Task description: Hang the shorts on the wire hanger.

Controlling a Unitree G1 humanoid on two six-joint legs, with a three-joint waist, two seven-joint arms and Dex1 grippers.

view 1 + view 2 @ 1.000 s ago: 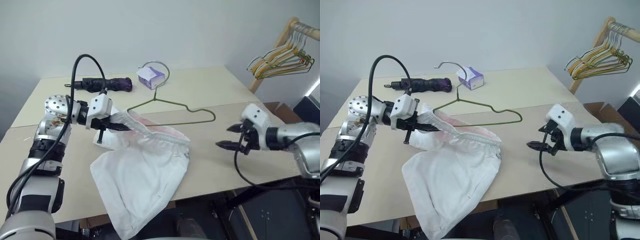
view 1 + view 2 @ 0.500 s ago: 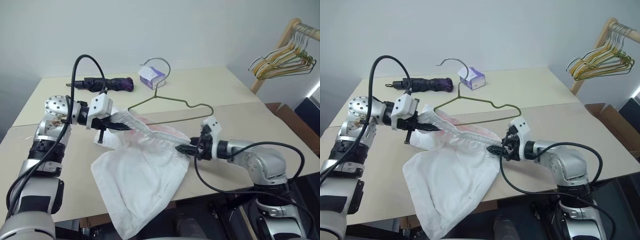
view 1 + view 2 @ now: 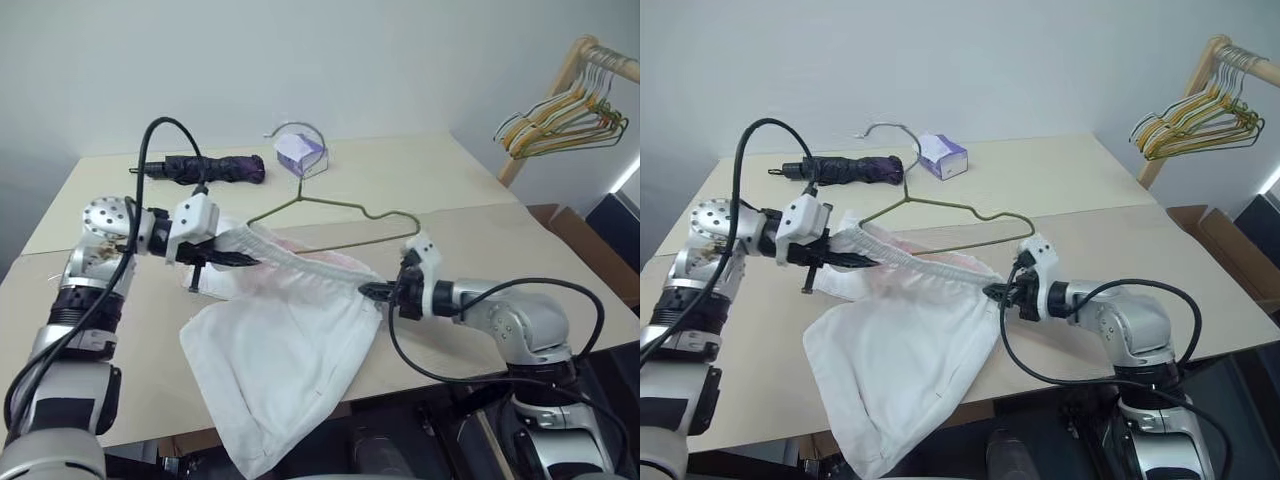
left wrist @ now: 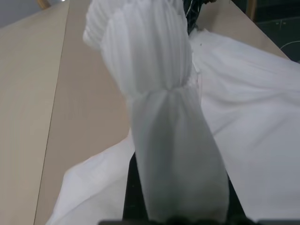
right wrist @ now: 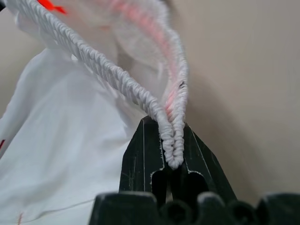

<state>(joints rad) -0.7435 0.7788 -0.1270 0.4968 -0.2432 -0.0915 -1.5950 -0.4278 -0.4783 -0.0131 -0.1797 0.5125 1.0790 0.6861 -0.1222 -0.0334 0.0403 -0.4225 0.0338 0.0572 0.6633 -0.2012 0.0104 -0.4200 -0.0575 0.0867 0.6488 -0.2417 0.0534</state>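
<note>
The white shorts (image 3: 280,350) lie on the table with one leg hanging over the front edge. Their gathered waistband (image 3: 305,268) is stretched in the air between my two grippers. My left gripper (image 3: 232,258) is shut on the waistband's left end; in the left wrist view the bunched fabric (image 4: 159,93) covers its fingers. My right gripper (image 3: 368,291) is shut on the right end, and the right wrist view shows both layers of the elastic (image 5: 171,147) pinched between its black fingers (image 5: 140,159). The wire hanger (image 3: 335,203) is held up off the table, its left end inside the waistband, with its hook pointing to the far side.
A folded dark purple umbrella (image 3: 205,168) and a small white-purple tissue box (image 3: 300,152) lie at the back of the beige table (image 3: 450,180). At the far right a wooden rack carries several bunched hangers (image 3: 565,115). The table's front edge runs under the shorts.
My right gripper came in from the right with its fingers open, reached the waistband's right end and shut on it. The left gripper kept its hold and barely moved.
</note>
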